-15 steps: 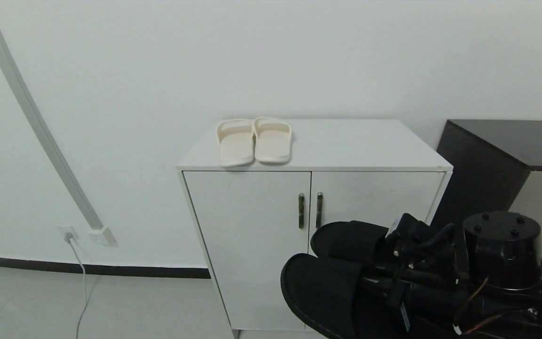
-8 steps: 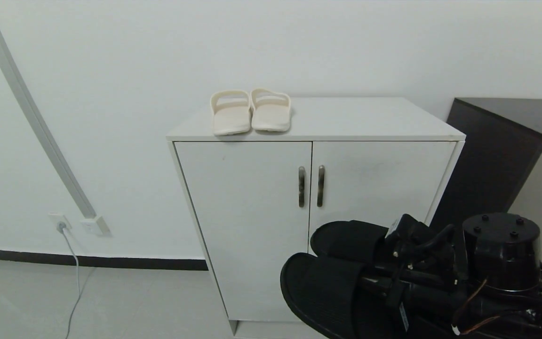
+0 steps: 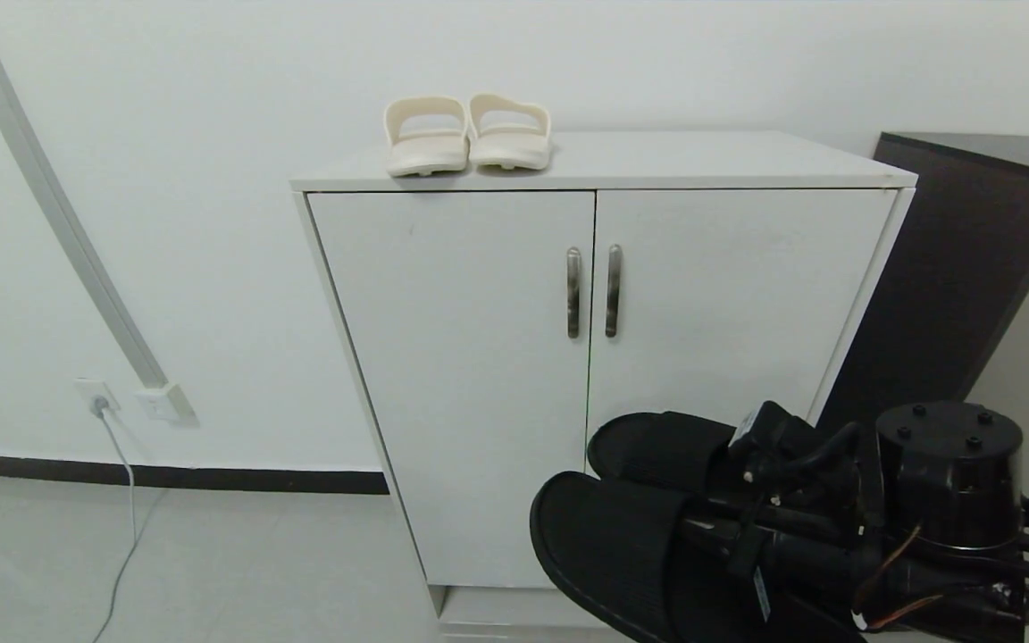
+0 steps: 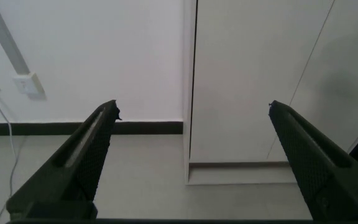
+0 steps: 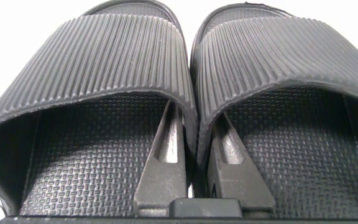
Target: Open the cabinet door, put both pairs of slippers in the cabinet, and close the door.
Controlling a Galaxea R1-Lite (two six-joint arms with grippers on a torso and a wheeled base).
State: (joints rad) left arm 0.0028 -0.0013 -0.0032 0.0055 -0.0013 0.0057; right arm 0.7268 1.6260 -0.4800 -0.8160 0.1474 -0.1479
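A white two-door cabinet point(image 3: 470, 375) stands against the wall, both doors shut, with two metal handles point(image 3: 573, 292) at the centre seam. A cream pair of slippers point(image 3: 468, 134) lies on its top at the left. My right gripper point(image 5: 190, 180) is shut on the black pair of slippers point(image 3: 648, 509), pinching the two inner side walls together, low in front of the right door. In the left wrist view my left gripper point(image 4: 192, 115) stands open with nothing between its fingers, low by the cabinet's left front corner point(image 4: 190, 124).
A dark cabinet point(image 3: 970, 268) stands right of the white one. On the left wall are a slanted grey conduit point(image 3: 41, 196), a socket point(image 3: 95, 397) and a cable point(image 3: 117, 536) trailing to the floor. Open floor lies left of the cabinet.
The head camera has dropped, so the cabinet and cream slippers sit higher in the picture and the doors show more fully. The right gripper still holds the black slippers in the same place.
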